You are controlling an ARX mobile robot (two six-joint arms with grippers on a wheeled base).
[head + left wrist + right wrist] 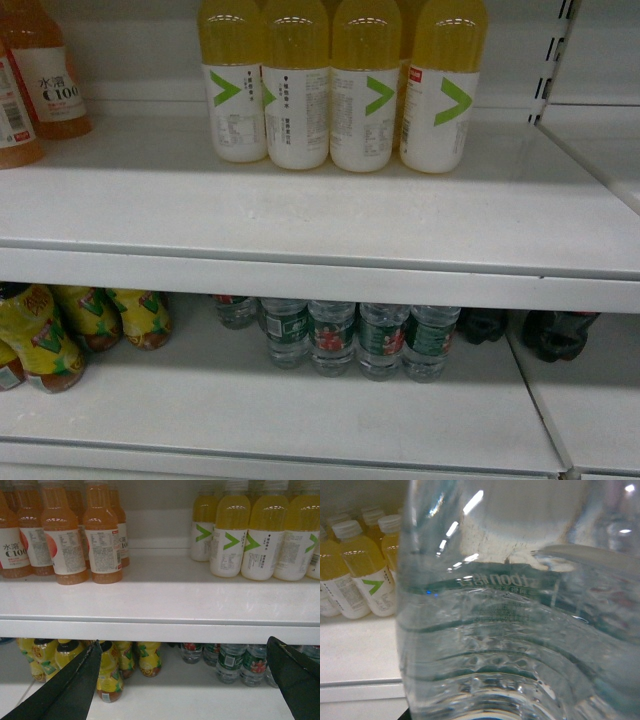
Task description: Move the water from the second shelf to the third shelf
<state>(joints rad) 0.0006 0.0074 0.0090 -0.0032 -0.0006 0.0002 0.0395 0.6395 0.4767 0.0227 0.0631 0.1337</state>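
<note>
Between the left gripper [185,680]'s wide-spread fingers [70,685]: shelf lip [160,630], bare shelf room above. Water bottle [520,630] fills the right wrist view; right grip: cannot tell.

The left claw [182,680] is held wide open, its two dark fingers [70,685] spread far apart; the right claw's state cannot be told.

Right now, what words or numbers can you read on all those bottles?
"C100", with "水溶" above it: on the orange drink bottle.
Green ">" mark: on the yellow drink bottles; their small print is unreadable.
The water bottle label, seen mirrored through the plastic: unreadable.
Labels on the lower shelf: too small.
</note>
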